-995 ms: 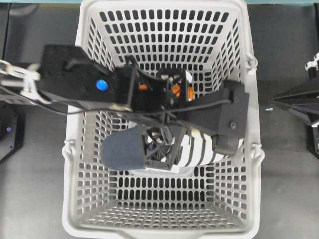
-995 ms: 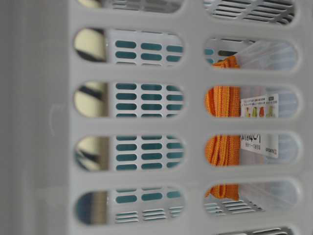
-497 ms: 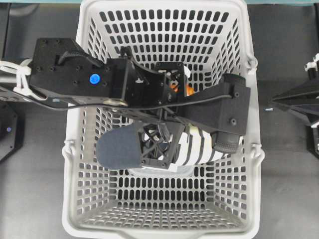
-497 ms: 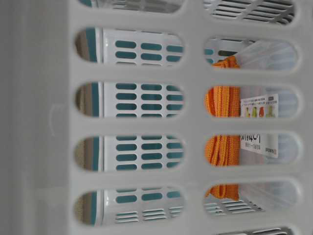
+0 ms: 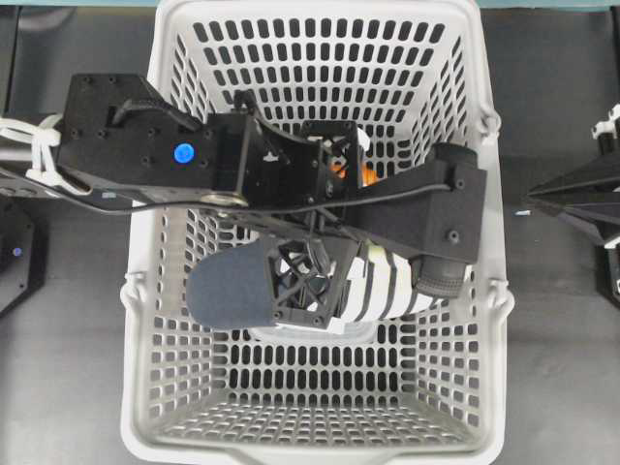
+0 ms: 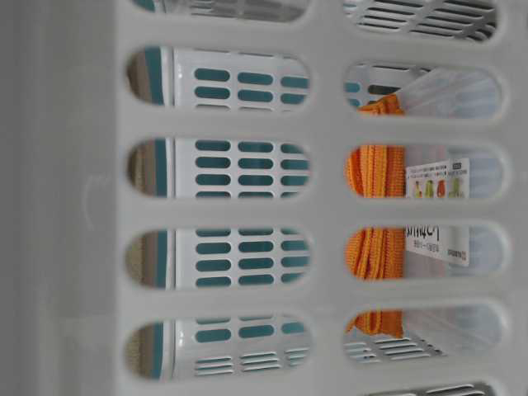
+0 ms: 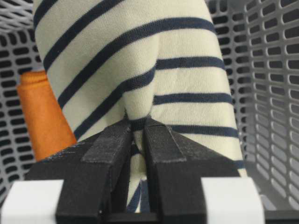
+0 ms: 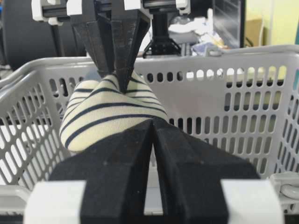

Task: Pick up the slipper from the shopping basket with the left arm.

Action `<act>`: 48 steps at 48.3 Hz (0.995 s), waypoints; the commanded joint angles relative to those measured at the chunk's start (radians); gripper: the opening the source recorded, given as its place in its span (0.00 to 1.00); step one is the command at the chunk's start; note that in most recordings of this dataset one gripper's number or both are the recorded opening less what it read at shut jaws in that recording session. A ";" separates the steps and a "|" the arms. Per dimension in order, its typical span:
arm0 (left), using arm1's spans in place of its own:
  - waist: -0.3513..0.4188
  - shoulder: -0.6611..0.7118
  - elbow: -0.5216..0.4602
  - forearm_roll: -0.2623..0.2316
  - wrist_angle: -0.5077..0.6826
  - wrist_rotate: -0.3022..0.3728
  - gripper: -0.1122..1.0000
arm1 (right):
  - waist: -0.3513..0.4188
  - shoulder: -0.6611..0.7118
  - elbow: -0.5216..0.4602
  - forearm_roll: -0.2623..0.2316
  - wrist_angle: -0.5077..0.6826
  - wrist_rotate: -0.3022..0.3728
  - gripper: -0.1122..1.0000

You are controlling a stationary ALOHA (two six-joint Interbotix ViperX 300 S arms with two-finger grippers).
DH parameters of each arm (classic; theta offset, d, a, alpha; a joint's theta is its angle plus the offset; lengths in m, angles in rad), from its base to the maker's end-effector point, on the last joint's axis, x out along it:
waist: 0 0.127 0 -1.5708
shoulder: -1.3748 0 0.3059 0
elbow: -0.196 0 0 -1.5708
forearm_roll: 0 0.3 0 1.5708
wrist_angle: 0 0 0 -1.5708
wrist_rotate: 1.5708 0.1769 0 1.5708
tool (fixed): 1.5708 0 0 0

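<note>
Overhead, I see my black left arm with the blue round button (image 5: 182, 153) stretched across the large light grey slotted plastic shopping basket (image 5: 155, 320), its lattice-fingered left gripper (image 5: 308, 291) down on the cream, navy-striped soft slipper (image 5: 383, 291), whose dark navy insole points toward the basket's left wall. The black right arm (image 5: 581, 199) sits outside the basket at the far right edge.

Table-level, I only get the basket wall (image 6: 326, 206) up close, with a folded orange cloth (image 6: 373, 247) behind the slots.

On the left wrist camera, the fingers (image 7: 110, 149) are pinched tight on a fold of the slipper's upper, orange cloth beside it.

Right wrist: the right gripper (image 8: 153, 140) has its fingers pressed together, holding nothing, outside the basket rim. Beyond it, the slipper hangs pinched above that rim.
</note>
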 commanded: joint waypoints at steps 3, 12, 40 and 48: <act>0.000 -0.035 -0.025 0.003 -0.003 -0.002 0.16 | 0.000 0.005 -0.006 0.003 -0.005 0.000 0.10; 0.000 -0.035 -0.025 0.003 -0.003 -0.002 0.16 | 0.000 0.005 -0.006 0.002 -0.005 0.000 0.10; 0.000 -0.035 -0.025 0.003 0.031 -0.003 0.16 | 0.002 -0.005 -0.008 0.003 -0.005 0.000 0.10; 0.000 -0.035 -0.026 0.003 0.031 -0.003 0.16 | 0.002 -0.005 -0.008 0.003 -0.005 0.000 0.10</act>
